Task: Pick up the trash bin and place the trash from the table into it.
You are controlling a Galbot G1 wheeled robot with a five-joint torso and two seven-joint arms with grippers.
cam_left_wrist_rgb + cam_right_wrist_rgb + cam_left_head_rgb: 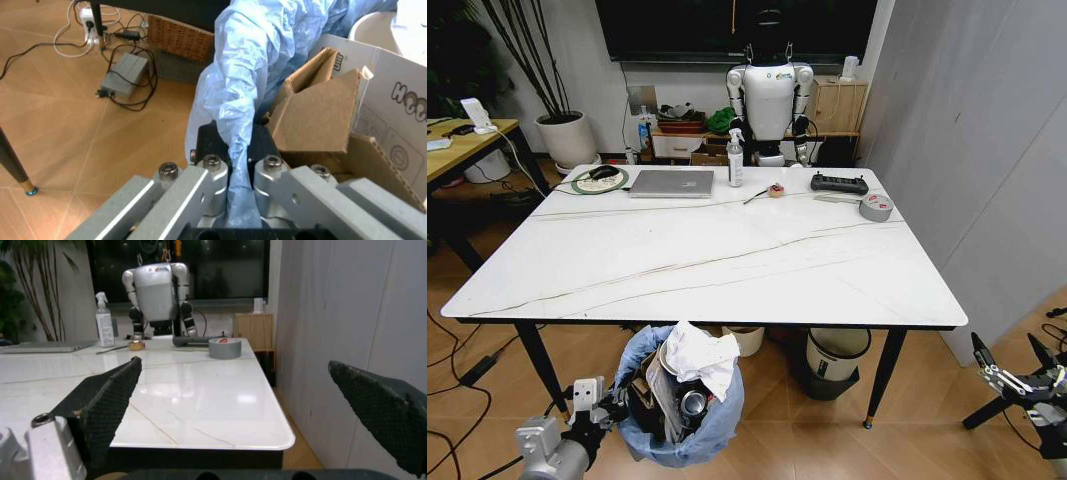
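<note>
The trash bin (pixel 679 405) with its light-blue bag liner (pixel 233 75) stands at the near edge of the table (pixel 707 265), partly under it. It is stuffed with trash: a white paper wad (pixel 697 360), brown cardboard pieces (pixel 317 120) and a printed carton (pixel 393 100). My left gripper (pixel 617 405) is at the bin's left side, shut on the liner's rim; in the left wrist view the blue plastic is pinched between its fingers (pixel 212 145). My right gripper (pixel 1010 358) hangs open low at the table's near right corner, its fingers (pixel 110 395) spread with nothing between them.
On the far part of the table lie a silver laptop (pixel 672 183), a spray bottle (pixel 735 160), a black controller (pixel 838 182) and a grey tape roll (pixel 876 207). A cream bin (pixel 745 340) and a black-rimmed white bin (pixel 837 355) stand underneath. A grey wall (pixel 987 120) runs along the right.
</note>
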